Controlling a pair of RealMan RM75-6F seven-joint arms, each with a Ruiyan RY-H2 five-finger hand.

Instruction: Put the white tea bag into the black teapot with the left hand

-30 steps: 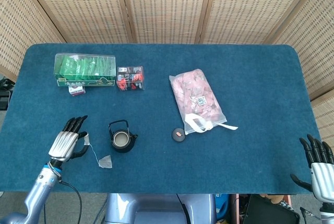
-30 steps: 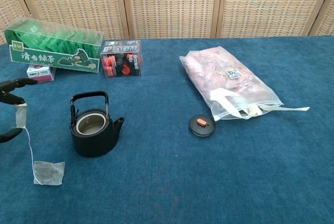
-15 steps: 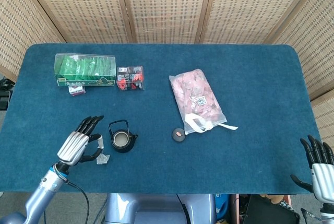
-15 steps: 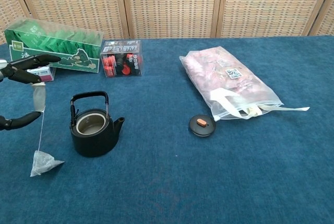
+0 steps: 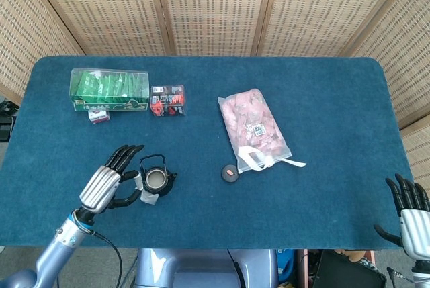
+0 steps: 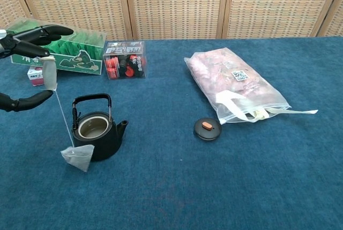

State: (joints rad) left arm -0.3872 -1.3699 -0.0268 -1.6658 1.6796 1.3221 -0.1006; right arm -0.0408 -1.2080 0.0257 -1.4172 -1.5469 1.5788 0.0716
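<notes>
Chest view: left hand (image 6: pixel 27 42) raised, pinching tea bag (image 6: pixel 77 157) tag, bag dangling beside teapot (image 6: pixel 97 133).

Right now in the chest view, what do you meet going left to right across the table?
Left hand → tea bag → teapot → red-and-black box → teapot lid → pink bag.

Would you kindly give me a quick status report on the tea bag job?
Left hand pinches the tag, white tea bag dangling against the black teapot, not in. Right hand open, idle. Lid off; opening unobstructed.
</notes>
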